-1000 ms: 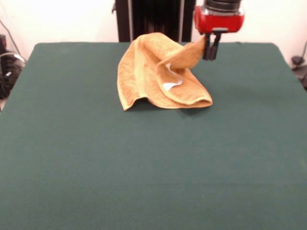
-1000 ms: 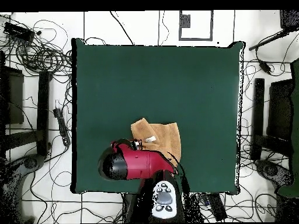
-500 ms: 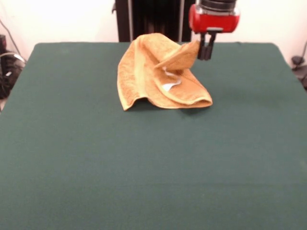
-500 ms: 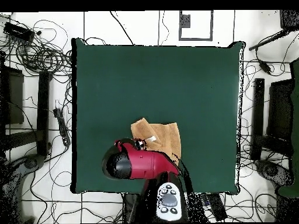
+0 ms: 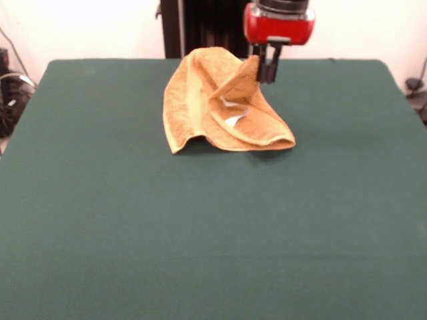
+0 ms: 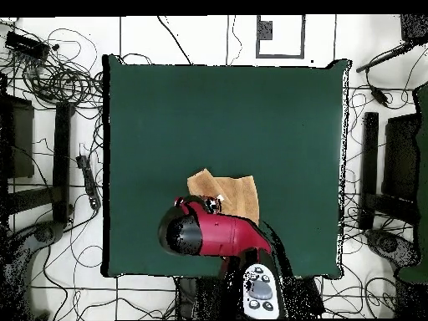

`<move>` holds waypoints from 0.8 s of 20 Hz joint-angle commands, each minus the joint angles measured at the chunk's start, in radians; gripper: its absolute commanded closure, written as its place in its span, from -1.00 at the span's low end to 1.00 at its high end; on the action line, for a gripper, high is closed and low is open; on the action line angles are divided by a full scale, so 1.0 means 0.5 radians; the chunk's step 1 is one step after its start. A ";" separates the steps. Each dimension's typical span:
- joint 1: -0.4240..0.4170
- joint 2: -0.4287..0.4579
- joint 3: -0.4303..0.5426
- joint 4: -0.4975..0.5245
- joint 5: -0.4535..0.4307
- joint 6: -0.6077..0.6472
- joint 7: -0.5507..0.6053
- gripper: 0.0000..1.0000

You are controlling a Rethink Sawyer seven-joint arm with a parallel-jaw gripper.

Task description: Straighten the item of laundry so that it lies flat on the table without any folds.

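The item of laundry (image 5: 215, 107), a golden-orange terry towel, lies crumpled and folded at the far middle of the green table (image 5: 200, 233). Its white tag (image 5: 233, 120) shows in the folds. One corner is lifted off the heap, and my gripper (image 5: 265, 75) is shut on that corner, holding it above the towel's right part. In the overhead view the red arm (image 6: 217, 236) covers the gripper and the near part of the towel (image 6: 236, 191).
The table edge (image 6: 106, 167) is ringed by cables and stands on the floor. The towel lies close to the table's edge on the robot's side, and green cloth spreads wide on its other sides.
My gripper has carried the held towel corner leftward in the front view, over the heap. The raised flap now stands steeper. The rest of the towel has stayed put.
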 commanded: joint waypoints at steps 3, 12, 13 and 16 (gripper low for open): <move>0.012 -0.005 0.079 0.047 0.042 0.024 0.357 1.00; 0.018 -0.027 0.067 0.046 0.028 0.060 0.336 1.00; 0.018 -0.043 0.065 0.050 0.027 0.079 0.331 1.00; 0.020 -0.135 0.051 0.065 0.034 0.194 0.309 1.00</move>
